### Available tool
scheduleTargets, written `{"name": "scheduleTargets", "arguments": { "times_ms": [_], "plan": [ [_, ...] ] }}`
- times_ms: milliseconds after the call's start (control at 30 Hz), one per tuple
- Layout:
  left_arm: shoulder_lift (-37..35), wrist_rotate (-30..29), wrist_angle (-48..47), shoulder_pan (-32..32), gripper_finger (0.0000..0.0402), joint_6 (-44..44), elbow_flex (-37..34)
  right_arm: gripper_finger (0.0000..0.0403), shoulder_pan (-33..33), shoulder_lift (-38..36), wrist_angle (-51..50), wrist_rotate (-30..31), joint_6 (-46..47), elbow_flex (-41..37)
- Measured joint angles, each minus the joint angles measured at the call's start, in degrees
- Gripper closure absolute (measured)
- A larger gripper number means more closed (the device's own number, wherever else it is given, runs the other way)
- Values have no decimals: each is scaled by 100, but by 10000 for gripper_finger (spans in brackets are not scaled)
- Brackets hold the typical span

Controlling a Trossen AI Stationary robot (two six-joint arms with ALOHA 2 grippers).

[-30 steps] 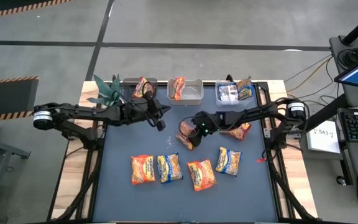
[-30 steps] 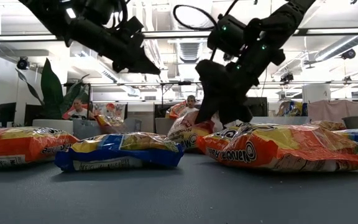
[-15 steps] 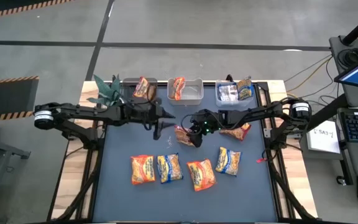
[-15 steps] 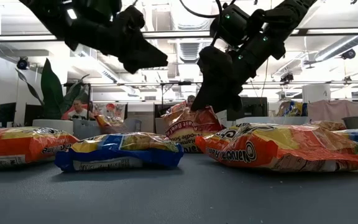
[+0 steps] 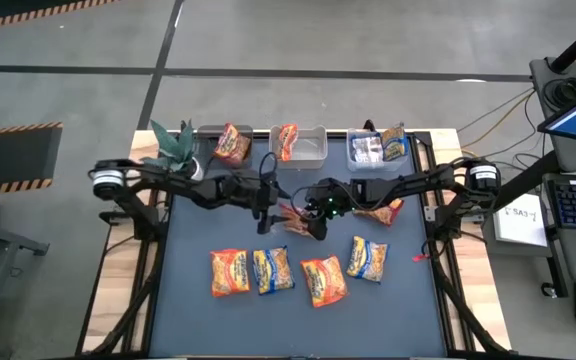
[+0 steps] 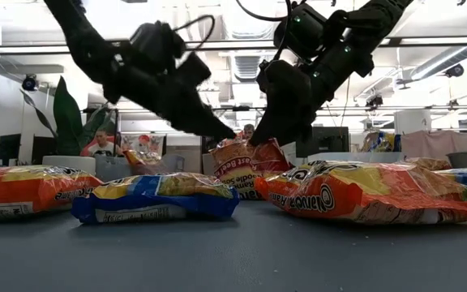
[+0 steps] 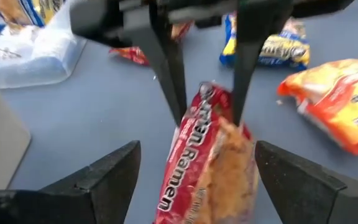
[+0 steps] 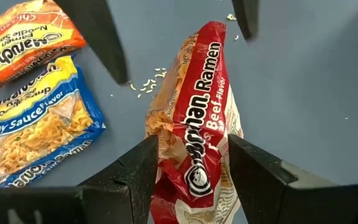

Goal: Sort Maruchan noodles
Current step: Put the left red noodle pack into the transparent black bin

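That red beef packet looks torn: crumbs lie on the counter under it, and a hard tug from either side could split it further. The right gripper pinches its lower end, holding it upright above mid-counter. The left gripper has its fingers spread, the packet's top between them, untouched.

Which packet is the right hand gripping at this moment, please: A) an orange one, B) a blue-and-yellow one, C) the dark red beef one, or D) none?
C: the right hand pinches the dark red beef packet between its fingers, held up above the table.
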Motion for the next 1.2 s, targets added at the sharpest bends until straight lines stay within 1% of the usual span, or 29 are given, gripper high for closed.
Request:
{"name": "scheduleTargets", "arguments": {
  "times_ms": [233, 467, 567, 700, 833, 967, 1200],
  "plan": [
    [671, 0, 505, 4, 107, 24, 20, 226, 0, 2, 0, -2, -7, -4],
    [878, 61, 649, 0, 121, -63, 23, 226, 0, 2, 0, -4, -7, -7],
    [874, 61, 656, 0, 135, -63, 23, 225, 0, 4, 0, -2, -7, -7],
    [872, 63, 653, 0, 170, -64, 23, 220, -2, 4, 1, -2, 0, -9],
    [872, 63, 653, 0, 212, -66, 23, 202, -2, 4, 2, -9, 15, -9],
    [869, 69, 653, 0, 248, -89, 23, 172, -2, -2, 1, -13, 72, -9],
    [852, 76, 642, 0, 283, -228, 23, 114, -30, -191, -13, -15, -5, -9]
  ]
}}
